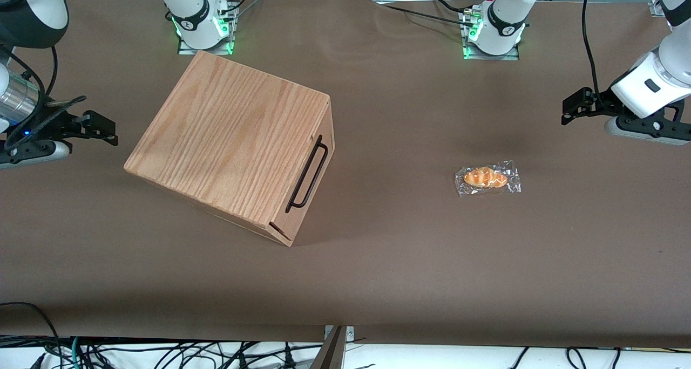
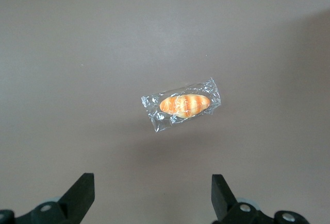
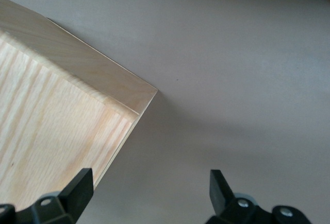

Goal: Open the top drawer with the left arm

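Your left arm [image 1: 656, 80] is hanging high above the working arm's end of the brown table [image 1: 378, 272], its gripper [image 1: 573, 106] released, fingers [image 2: 77, 197] spread wide with nothing between them.

Taking the oak cabinet [image 1: 232, 142] as the landmark and going from near to far: the cabinet's near corner is pointing toward the front camera, and the whole box is sitting skewed on the table. The top drawer [image 1: 310, 188] is lying shut and flush in the cabinet's face, the face turned toward the working arm's end of the table. Its black bar handle [image 1: 307, 173] is running slantwise along that face, from the near corner up toward the cabinet's farther edge.

In front of that face, well apart from it, a wrapped bread roll [image 1: 487, 178] is resting on the bare table, between the cabinet and the gripper. The wrist camera is looking straight down on the same roll [image 2: 181, 105]. Farther still from the cabinet, the gripper is waiting, well apart from the handle.

So you are facing a long sideways reach toward the parked arm's end, and likely a wrist turn to set the fingers across the slanted bar.
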